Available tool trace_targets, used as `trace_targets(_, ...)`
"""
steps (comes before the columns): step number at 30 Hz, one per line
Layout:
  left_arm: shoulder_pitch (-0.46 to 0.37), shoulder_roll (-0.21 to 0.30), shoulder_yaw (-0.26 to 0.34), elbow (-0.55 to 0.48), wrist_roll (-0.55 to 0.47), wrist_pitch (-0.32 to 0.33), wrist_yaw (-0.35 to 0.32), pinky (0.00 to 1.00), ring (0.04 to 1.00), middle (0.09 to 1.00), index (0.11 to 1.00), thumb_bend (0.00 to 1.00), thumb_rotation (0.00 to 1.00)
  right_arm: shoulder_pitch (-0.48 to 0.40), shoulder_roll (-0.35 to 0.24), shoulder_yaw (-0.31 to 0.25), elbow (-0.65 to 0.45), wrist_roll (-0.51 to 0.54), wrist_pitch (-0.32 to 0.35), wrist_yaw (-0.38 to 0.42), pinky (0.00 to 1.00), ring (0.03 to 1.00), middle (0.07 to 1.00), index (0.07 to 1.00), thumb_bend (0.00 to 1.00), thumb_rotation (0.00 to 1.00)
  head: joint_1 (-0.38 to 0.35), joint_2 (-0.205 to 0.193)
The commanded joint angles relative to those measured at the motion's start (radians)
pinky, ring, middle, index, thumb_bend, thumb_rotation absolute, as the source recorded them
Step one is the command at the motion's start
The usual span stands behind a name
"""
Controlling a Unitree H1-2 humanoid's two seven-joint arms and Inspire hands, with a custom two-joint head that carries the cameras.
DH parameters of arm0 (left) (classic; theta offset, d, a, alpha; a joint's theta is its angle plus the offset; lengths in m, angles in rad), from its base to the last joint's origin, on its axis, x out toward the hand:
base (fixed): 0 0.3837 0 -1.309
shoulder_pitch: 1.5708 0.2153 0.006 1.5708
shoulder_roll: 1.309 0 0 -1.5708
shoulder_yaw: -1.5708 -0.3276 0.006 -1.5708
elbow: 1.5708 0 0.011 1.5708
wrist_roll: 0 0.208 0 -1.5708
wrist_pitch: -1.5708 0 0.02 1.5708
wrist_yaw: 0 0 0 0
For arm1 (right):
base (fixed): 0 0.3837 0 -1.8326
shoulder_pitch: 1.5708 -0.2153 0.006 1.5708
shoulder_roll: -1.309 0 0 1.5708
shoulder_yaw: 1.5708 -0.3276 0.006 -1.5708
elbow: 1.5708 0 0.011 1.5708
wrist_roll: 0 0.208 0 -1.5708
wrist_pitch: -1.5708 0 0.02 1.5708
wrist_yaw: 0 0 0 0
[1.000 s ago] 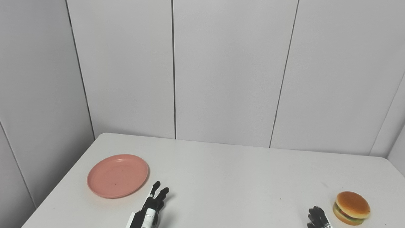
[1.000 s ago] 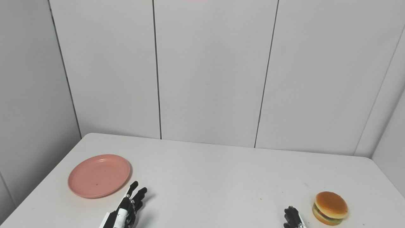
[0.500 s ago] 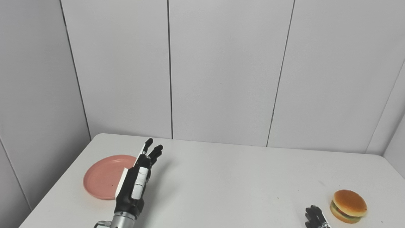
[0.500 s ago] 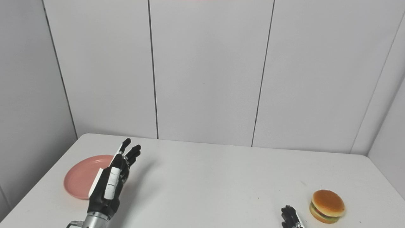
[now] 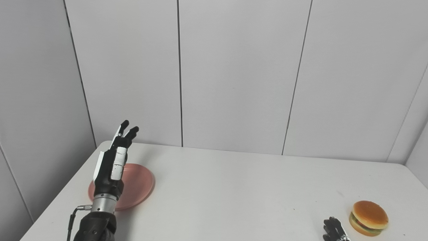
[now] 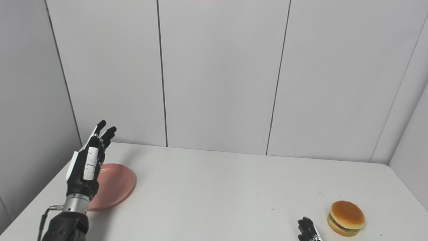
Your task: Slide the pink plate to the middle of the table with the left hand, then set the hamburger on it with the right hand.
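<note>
**Left hand raised over the plate; burger and right hand unmoved**

Change since the earlier frames: the left hand (image 5: pixel 111 160) has risen from the near table edge and swung leftward, and now stands in front of the pink plate; the plate, the hamburger and the right hand keep their places.

Items, largest first:

- Table (image 5: pixel 234 187): white, set against grey panelled walls; its near edge is cut off by the bottom of the view.
- Left hand: held up above the table, fingers (image 6: pixel 106 134) extended, close together and pointing forward and slightly up, holding nothing. Forearm enters at bottom left with a thin cable at the wrist. It does not touch the plate.
- Pink plate (image 5: pixel 140 180): shallow, round, flat on the table at the left side, well away from the middle. Nothing shows on its visible part; its left portion is hidden behind the hand and wrist.
- Hamburger (image 5: pixel 368 218): on the table at the near right corner, well apart from the plate.
- Right hand (image 6: pixel 307 230): just left of the hamburger, not touching it. Only dark fingertips show at the bottom edge; how widely it is spread cannot be told.
</note>
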Motion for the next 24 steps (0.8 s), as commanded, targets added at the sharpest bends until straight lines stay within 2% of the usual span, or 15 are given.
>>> trace_targets(1,-0.066,0.038,0.014,0.017,0.001,-0.041,0.008,1.00,0.933,0.877,0.931,0.90,0.95,-0.006,-0.013,-0.008,0.087,-0.014,0.104,-0.026,1.00,0.968,0.932,0.927,0.83,0.93,-0.003,0.003)
trace_targets(9,-0.129,0.109,0.042,0.204,-0.016,-0.129,-0.011,0.99,0.924,0.878,0.918,0.93,0.91,-0.004,-0.011,-0.005,0.079,-0.019,0.108,-0.029,1.00,0.966,0.930,0.920,0.82,0.93,-0.008,0.006)
trace_targets(14,-0.175,0.148,0.051,0.355,-0.025,-0.243,-0.027,0.94,0.902,0.865,0.878,0.95,0.87,-0.005,-0.012,-0.004,0.080,-0.020,0.112,-0.033,1.00,0.962,0.926,0.914,0.82,0.93,-0.009,0.005)
trace_targets(17,-0.207,0.167,0.058,0.459,-0.044,-0.309,-0.042,0.93,0.896,0.869,0.884,0.96,0.85,-0.006,-0.013,-0.004,0.083,-0.020,0.109,-0.032,1.00,0.962,0.926,0.911,0.83,0.93,-0.009,0.005)
trace_targets(21,-0.248,0.196,0.082,0.596,-0.057,-0.329,-0.073,0.90,0.885,0.879,0.888,0.96,0.83,-0.004,-0.014,-0.002,0.078,-0.023,0.116,-0.035,1.00,0.963,0.927,0.916,0.83,0.93,-0.012,0.006)
trace_targets(24,-0.266,0.210,0.100,0.658,-0.049,-0.329,-0.083,0.88,0.876,0.881,0.884,0.98,0.82,-0.003,-0.015,-0.002,0.078,-0.023,0.115,-0.034,1.00,0.963,0.927,0.915,0.83,0.92,-0.012,0.007)
